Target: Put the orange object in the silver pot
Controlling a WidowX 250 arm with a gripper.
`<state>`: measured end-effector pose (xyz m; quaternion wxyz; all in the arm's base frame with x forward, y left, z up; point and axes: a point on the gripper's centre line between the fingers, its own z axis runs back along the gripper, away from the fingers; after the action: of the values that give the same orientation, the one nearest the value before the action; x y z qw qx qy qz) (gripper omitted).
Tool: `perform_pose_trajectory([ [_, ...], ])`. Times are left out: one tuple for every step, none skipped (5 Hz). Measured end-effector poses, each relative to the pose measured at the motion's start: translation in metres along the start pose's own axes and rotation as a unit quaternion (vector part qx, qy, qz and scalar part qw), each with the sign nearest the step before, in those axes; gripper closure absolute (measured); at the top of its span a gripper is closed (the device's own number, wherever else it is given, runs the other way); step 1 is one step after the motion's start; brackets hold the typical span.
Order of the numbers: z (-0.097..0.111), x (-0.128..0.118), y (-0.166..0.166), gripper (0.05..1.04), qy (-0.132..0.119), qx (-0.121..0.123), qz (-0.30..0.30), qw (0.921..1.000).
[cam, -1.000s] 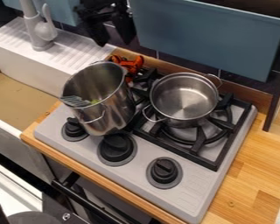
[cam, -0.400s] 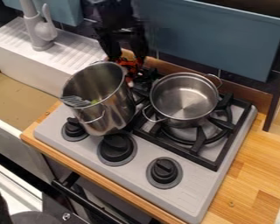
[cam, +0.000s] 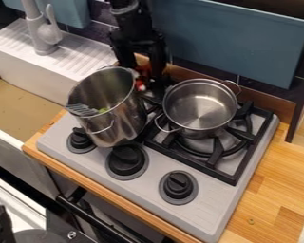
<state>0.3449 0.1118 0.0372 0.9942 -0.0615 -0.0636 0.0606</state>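
My gripper behind the tall pot, fingers well spread astride the orange object, any hold unclear.

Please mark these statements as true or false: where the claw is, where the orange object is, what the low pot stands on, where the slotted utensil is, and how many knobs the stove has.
1. The claw is at the orange object, behind the tall steel pot. True.
2. The orange object is inside the low pot. False: it is behind the tall pot.
3. The low steel pot stands on the black burner grate. True.
4. The slotted utensil is in the low pot. False: it is in the tall one.
5. The stove has three black knobs. True.
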Motion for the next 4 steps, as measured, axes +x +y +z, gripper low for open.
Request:
perform_pose_trajectory([
  [-0.0044,-0.0024,-0.0001,0.086,0.0,0.01,0.0,1.0],
  [-0.0078,-0.0026,-0.0007,0.087,-0.004,0.019,0.002,0.9998],
  [-0.011,-0.0067,-0.0006,0.136,-0.002,0.019,0.0,0.9998],
  [-0.0082,-0.0096,0.0023,0.394,0.006,0.005,-0.01,0.9999],
])
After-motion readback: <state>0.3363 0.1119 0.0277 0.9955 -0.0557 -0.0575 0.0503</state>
